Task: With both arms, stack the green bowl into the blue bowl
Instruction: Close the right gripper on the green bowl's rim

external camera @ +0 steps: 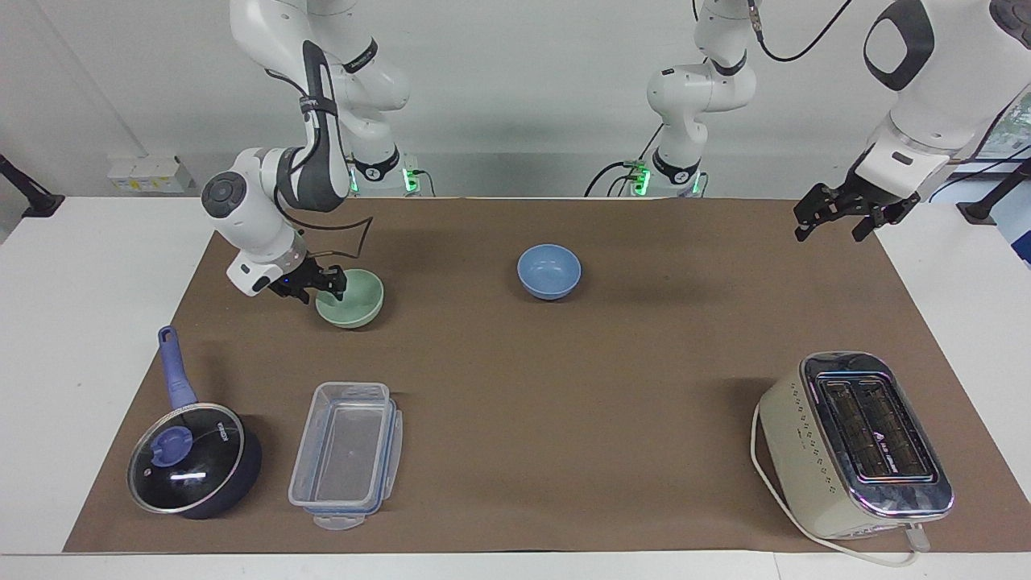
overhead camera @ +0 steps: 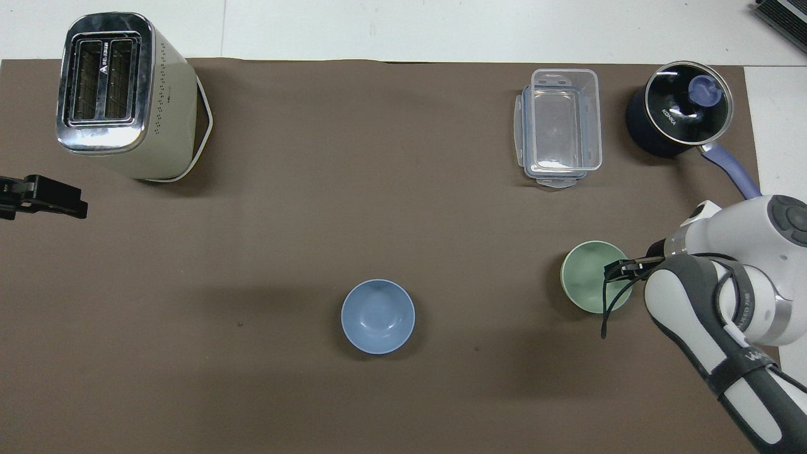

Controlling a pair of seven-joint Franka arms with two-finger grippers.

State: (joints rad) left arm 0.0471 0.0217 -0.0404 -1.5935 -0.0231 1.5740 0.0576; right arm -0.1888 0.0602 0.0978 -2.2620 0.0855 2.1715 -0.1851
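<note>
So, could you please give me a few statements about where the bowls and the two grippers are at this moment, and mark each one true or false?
1. The green bowl sits inside the blue bowl. False: the two bowls stand apart on the brown mat.
2. The right gripper is at the green bowl's rim. True.
3. The left gripper holds the blue bowl. False: it hangs open and empty over the mat's edge at the left arm's end.
4. The saucepan has its lid on. True.
5. The clear container stands beside the toaster. False: it stands beside the saucepan.
</note>
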